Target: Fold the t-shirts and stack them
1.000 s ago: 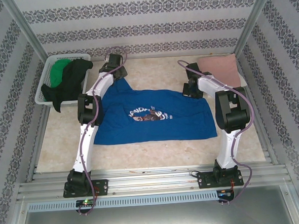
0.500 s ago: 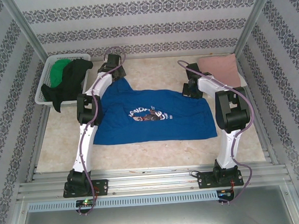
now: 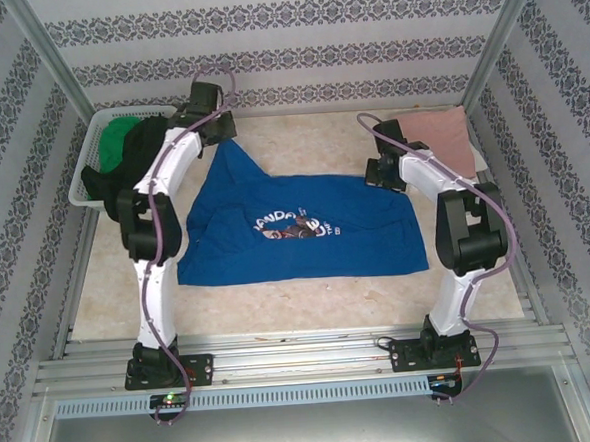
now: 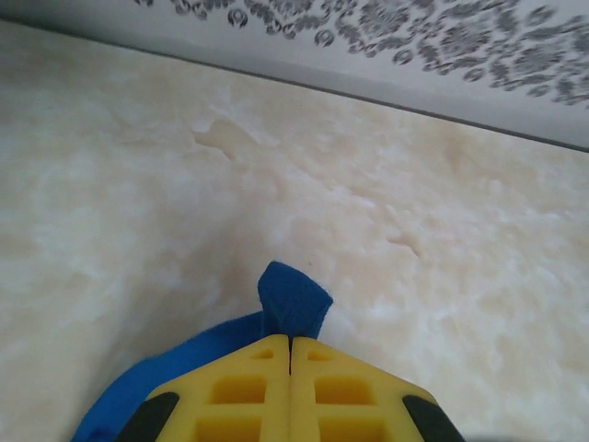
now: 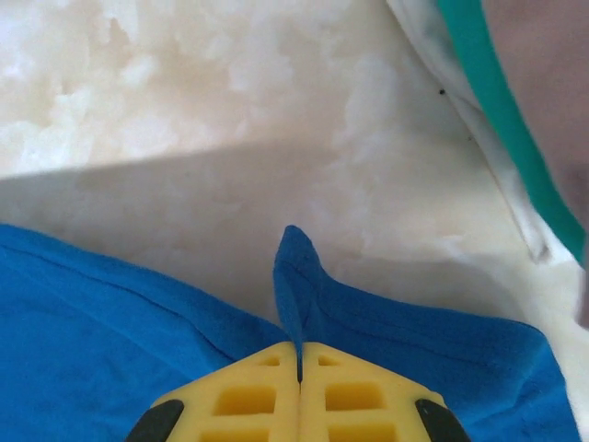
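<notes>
The royal-blue t-shirt lies spread on the table with its white-and-dark print facing up. My left gripper is shut on its far left corner, and a tuft of blue cloth sticks out past the yellow fingertips. At the far right edge of the same shirt my right gripper is shut on a pinched fold of blue cloth. A folded salmon-pink t-shirt rests at the back right. Green and black t-shirts lie in the basket.
The white slatted basket stands at the back left, with black cloth hanging over its front rim. Patterned walls and metal posts close in the table on three sides. In the right wrist view a teal band and white cloth sit close by, at the upper right.
My left gripper has shut on the blue t-shirt's far left corner and drawn it back and leftward, stretching that side. The right gripper has shifted slightly back, still gripping.
</notes>
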Tool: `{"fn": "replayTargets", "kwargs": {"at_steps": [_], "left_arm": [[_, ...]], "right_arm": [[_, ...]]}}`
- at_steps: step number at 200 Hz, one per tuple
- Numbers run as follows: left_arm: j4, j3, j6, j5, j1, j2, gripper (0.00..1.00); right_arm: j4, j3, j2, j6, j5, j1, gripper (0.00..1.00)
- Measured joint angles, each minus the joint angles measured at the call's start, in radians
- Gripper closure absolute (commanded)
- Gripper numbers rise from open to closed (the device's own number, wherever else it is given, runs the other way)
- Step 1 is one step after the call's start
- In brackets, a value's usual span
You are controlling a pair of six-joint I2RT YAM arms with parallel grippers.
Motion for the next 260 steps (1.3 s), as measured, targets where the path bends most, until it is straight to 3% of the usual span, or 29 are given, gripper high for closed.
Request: {"fn": "replayTargets", "kwargs": {"at_steps": [57, 94, 123, 166, 190, 208, 260], "left_arm": [[0.058, -0.553, 0.045, 0.069, 0.02, -0.403, 1.0], [0.082, -0.843, 0.048, 0.092, 0.026, -0.619, 1.0], [0.068, -0.833, 0.062, 0.083, 0.038, -0.652, 1.0], [-0.011, -0.506, 0.108, 0.095, 0.039, -0.528, 1.0], [-0.047, -0.468, 0.13, 0.111, 0.039, -0.524, 1.0], [-0.064, -0.55, 0.138, 0.118, 0.037, -0.571, 1.0], [-0.075, -1.009, 0.118, 0.113, 0.006, -0.793, 1.0]], "right_arm": [[0.05, -0.203, -0.205, -0.059, 0.035, 0.0, 0.96], [0.066, -0.291, -0.24, -0.055, 0.034, -0.021, 0.96], [0.071, -0.309, -0.233, -0.054, -0.001, -0.044, 0.98], [0.073, -0.225, -0.179, -0.055, -0.04, -0.079, 0.98], [0.084, -0.189, -0.18, -0.055, -0.059, -0.078, 0.97], [0.084, -0.195, -0.181, -0.055, -0.061, -0.077, 0.97], [0.074, -0.258, -0.182, -0.06, -0.043, -0.076, 0.97]]}}
